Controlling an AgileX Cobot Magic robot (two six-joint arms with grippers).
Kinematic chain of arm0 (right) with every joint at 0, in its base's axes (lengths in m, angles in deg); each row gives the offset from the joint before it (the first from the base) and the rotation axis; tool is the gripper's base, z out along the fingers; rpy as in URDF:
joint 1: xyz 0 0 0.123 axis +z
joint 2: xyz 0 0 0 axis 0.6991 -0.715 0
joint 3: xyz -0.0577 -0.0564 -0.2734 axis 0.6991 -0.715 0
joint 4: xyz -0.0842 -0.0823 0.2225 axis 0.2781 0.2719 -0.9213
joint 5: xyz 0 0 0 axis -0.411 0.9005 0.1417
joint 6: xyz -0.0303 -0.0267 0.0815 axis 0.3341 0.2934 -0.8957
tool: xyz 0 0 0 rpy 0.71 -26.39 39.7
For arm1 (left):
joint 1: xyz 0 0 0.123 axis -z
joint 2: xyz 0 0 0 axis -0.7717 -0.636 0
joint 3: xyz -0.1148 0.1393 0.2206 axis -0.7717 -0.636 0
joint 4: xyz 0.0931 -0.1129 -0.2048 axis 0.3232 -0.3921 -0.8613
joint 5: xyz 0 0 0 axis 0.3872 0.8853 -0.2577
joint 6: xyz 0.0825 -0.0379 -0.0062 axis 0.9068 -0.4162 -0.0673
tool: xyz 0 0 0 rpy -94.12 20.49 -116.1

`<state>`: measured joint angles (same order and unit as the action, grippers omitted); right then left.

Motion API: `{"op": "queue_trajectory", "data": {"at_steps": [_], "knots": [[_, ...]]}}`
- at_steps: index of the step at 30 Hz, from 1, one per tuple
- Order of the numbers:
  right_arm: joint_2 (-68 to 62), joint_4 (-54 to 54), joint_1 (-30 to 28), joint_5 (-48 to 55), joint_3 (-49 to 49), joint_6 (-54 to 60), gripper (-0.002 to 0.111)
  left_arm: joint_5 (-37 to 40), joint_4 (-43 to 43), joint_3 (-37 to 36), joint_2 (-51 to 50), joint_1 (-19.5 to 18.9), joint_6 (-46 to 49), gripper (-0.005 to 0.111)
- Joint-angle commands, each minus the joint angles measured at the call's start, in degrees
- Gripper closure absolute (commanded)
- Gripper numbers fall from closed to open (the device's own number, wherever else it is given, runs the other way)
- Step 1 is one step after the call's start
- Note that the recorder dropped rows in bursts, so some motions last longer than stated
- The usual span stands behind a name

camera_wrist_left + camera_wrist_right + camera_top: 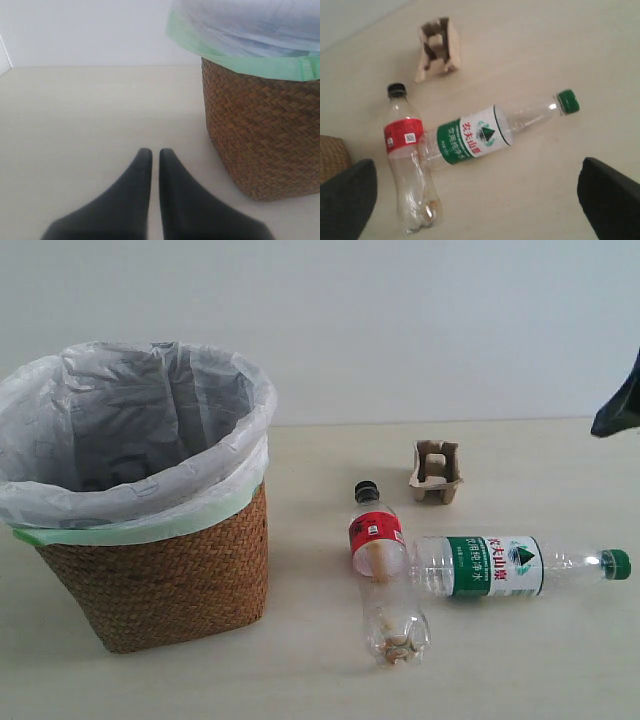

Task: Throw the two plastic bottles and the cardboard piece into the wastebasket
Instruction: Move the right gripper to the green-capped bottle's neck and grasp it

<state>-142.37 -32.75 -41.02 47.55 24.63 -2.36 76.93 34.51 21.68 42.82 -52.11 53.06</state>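
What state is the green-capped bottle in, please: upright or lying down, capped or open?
Lying on its side, capped. The green-capped bottle rests flat, its green cap on, its base apparently touching the red-label bottle.

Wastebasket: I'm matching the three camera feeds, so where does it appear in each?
Exterior view: wastebasket whole, on the left.
Left wrist view: its wicker wall and green bag edge, just beyond the shut left claw.
Right wrist view: only a wicker sliver at the picture's edge, beside the right claw finger, near the red-label bottle.
Shared landmark: the pale table, in all three.
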Motion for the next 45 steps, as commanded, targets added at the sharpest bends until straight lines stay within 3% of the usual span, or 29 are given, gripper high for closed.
{"op": "queue_trajectory", "data": {"at_steps": [1,23,45], "knots": [[-6.0,2.3,-0.3,3.9,0.2,-6.7,0.004,-0.2,-0.4,-0.1,0.1,0.3,0.0,0.102],[-34.9,-1.8,-0.3,-20.5,-2.5,-8.8,0.004,-0.2,-0.4,-0.1,0.1,0.3,0.0,0.102],[-45.1,-7.5,0.6,-36.0,-2.5,-8.9,0.004,-0.2,-0.4,-0.1,0.1,0.3,0.0,0.102]]}}
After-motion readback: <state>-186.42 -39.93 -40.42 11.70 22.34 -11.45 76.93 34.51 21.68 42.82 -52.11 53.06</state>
